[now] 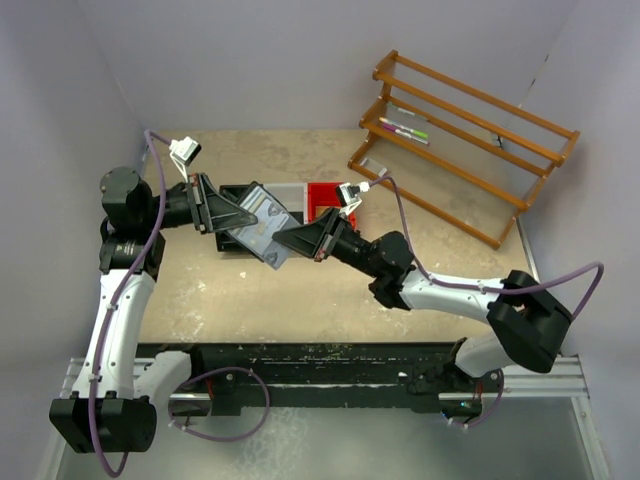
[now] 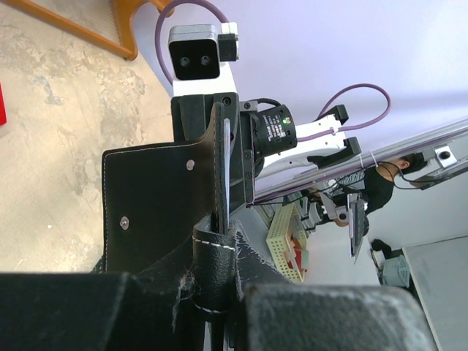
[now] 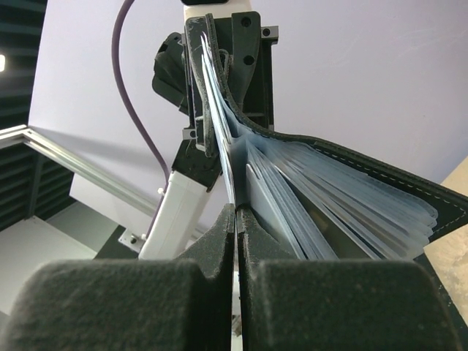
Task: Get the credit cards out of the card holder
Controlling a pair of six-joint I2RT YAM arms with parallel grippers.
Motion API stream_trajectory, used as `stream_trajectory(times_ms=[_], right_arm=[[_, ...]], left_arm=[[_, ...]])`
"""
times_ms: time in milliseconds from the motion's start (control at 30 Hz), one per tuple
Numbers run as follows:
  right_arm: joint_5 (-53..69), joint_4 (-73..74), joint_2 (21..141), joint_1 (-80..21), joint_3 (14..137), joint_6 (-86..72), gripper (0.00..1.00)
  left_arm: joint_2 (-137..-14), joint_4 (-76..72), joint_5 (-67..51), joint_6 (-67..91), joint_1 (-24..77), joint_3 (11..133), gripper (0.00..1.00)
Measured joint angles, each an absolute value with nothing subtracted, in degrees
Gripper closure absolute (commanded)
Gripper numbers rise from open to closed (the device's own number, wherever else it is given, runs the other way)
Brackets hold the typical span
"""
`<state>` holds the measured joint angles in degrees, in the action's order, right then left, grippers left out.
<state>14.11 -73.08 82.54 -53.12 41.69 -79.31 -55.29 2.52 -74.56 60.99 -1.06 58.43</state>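
We hold the card holder (image 2: 153, 205) up in the air between both arms, above the table (image 1: 300, 310). Our left gripper (image 1: 222, 213) is nearly closed and pinches the holder's black leather edge. Our right gripper (image 3: 235, 219) is pressed tight on one thin sheet of the clear plastic sleeves, which fan out of the open holder. We think this is the pulling-out step. Next, the right gripper needs to open and close again for a new grip while the left holds on tight, so the holder does not slip.
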Motion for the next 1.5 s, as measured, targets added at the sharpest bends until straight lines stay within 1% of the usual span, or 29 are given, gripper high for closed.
stream_trajectory(times_ms=[33, 100, 133, 200, 300, 333, 500, 567, 667, 1000, 1167, 1267, 1367, 1500], right_arm=[[13.98, -73.08, 82.54, -53.21, 41.69, -79.31, 0.92], [13.96, -73.01, 82.54, -53.21, 41.69, -79.22, 0.73], [13.98, -72.99, 82.54, -53.21, 41.69, -79.35, 0.66], [14.11, -73.06, 82.56, -53.25, 41.69, -79.42, 0.58], [14.48, -73.45, 82.67, -53.23, 41.87, -79.4, 0.56], [14.59, -73.63, 83.02, -53.1, 42.15, -79.4, 0.58], [15.79, -74.32, 86.37, -52.03, 44.95, -79.94, 0.79], [16.1, -74.87, 87.55, -51.59, 45.41, -80.49, 0.9], [16.23, -75.59, 88.6, -50.94, 45.41, -81.12, 1.0], [16.43, -78.98, 88.82, -49.47, 42.15, -82.37, 1.0], [16.27, -79.88, 88.82, -49.36, 41.23, -82.39, 1.0], [16.23, -80.62, 88.6, -49.28, 39.68, -82.81, 1.0], [16.45, -79.4, 86.37, -48.16, 36.27, -82.83, 1.0], [17.96, -72.44, 82.24, -44.73, 33.54, -81.41, 1.0]], left_arm=[[-55.29, 2.61, -74.52, 60.82, -1.08, 58.43, 0.93], [-55.29, 2.92, -74.48, 60.29, -1.08, 58.5, 0.93], [-55.31, 3.29, -74.37, 59.88, -1.06, 58.63, 0.94], [-55.53, 4.58, -73.97, 58.61, -1.06, 59.22, 0.94], [-56.14, 5.65, -73.08, 56.95, -1.1, 60.18, 0.94], [-56.38, 5.67, -72.82, 56.45, -1.1, 60.45, 0.94], [-57.43, 5.58, -71.31, 55.64, -1.1, 60.75, 0.94], [-57.91, 5.61, -71.18, 55.42, -1.1, 60.75, 0.94], [-58.41, 5.63, -71.11, 55.2, -1.1, 60.75, 0.94], [-59.9, 5.63, -70.57, 54.87, -1.1, 60.75, 0.89], [-59.99, 5.34, -70.24, 54.92, -1.1, 60.75, 0.91], [-60.03, 5.61, -70.13, 54.61, -1.3, 61.01, 0.94], [-60.99, 10.07, -69.45, 50.94, -2.37, 64.36, 0.97], [-64.29, 22.41, -63.44, 38.59, -3.49, 75.68, 0.97]])
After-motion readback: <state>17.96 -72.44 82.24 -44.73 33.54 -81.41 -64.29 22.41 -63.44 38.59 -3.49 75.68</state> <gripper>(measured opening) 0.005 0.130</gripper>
